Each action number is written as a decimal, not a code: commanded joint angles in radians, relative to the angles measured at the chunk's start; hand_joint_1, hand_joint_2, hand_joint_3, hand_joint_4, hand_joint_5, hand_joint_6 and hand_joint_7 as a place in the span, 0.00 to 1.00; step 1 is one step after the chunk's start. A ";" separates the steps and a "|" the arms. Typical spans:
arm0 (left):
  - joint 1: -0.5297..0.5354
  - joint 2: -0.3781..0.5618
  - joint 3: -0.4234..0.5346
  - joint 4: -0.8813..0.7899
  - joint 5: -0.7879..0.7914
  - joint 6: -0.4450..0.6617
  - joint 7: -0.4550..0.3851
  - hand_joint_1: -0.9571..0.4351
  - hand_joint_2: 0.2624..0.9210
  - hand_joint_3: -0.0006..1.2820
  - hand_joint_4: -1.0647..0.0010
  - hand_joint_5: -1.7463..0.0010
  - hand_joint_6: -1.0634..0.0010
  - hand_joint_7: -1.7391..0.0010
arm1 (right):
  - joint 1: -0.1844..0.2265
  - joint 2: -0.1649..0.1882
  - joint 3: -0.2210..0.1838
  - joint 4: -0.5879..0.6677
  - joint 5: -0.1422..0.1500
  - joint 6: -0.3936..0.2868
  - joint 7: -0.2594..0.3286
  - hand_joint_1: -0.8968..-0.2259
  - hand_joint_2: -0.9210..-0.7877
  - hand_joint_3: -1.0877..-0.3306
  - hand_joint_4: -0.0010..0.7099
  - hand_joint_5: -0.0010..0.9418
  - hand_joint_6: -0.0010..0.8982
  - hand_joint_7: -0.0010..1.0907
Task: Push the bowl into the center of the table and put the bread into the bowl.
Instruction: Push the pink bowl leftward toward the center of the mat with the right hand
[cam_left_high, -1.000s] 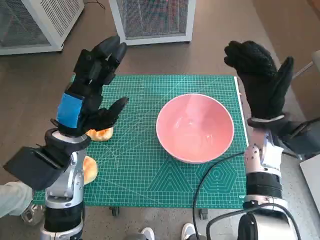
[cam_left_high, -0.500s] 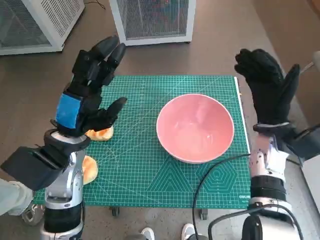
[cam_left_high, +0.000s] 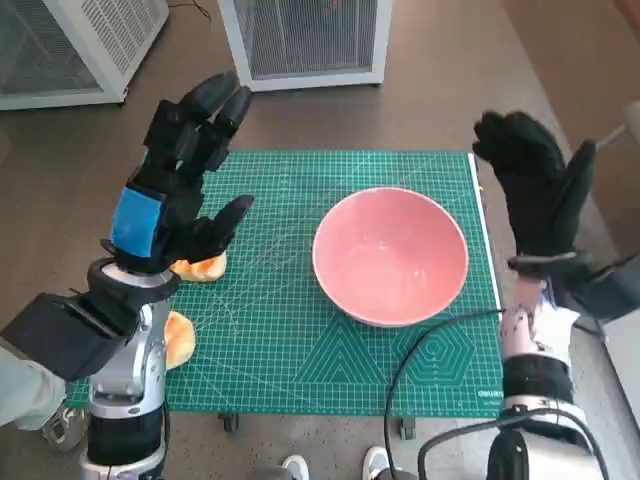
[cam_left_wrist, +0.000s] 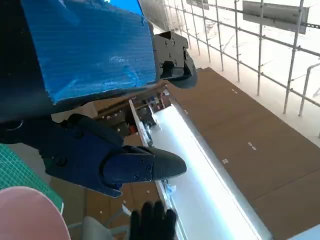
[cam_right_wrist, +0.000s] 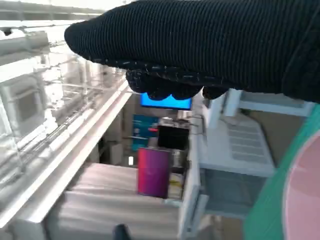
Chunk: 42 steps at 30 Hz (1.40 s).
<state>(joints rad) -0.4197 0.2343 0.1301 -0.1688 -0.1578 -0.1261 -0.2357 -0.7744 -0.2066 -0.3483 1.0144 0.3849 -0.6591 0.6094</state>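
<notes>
The pink bowl (cam_left_high: 390, 256) is sitting upright and empty, right of the table's middle. Two golden bread pieces are lying at the left (both partly hidden): one (cam_left_high: 201, 268) farther, one (cam_left_high: 180, 338) nearer.

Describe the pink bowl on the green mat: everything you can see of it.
The pink bowl is round, smooth and glossy, like glazed ceramic or plastic, with a paler rim. It stands upright and empty on the green cutting mat, right of the mat's middle, near its right edge. Neither hand touches it. A black cable crosses in front of its near rim. Slivers of it show in both wrist views.
</notes>
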 joint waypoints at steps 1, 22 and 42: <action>0.008 0.010 0.006 -0.009 0.005 -0.007 0.002 0.26 1.00 0.29 0.73 1.00 0.95 0.65 | 0.021 -0.016 -0.011 0.081 -0.017 -0.012 -0.003 0.73 0.00 0.83 0.65 0.00 0.63 0.00; 0.015 0.005 0.004 -0.012 0.005 -0.002 0.005 0.27 1.00 0.29 0.74 1.00 0.95 0.66 | 0.034 -0.014 -0.022 0.224 -0.069 0.046 -0.099 0.71 0.00 0.84 0.69 0.01 0.72 0.04; 0.022 0.007 0.007 -0.016 -0.015 0.005 -0.005 0.28 1.00 0.29 0.74 1.00 0.95 0.66 | 0.033 0.046 -0.005 0.249 -0.108 0.100 -0.161 0.67 0.00 0.83 0.71 0.01 0.74 0.04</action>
<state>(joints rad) -0.4106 0.2365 0.1344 -0.1691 -0.1697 -0.1253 -0.2403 -0.7625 -0.1799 -0.3529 1.2441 0.2885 -0.5846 0.4630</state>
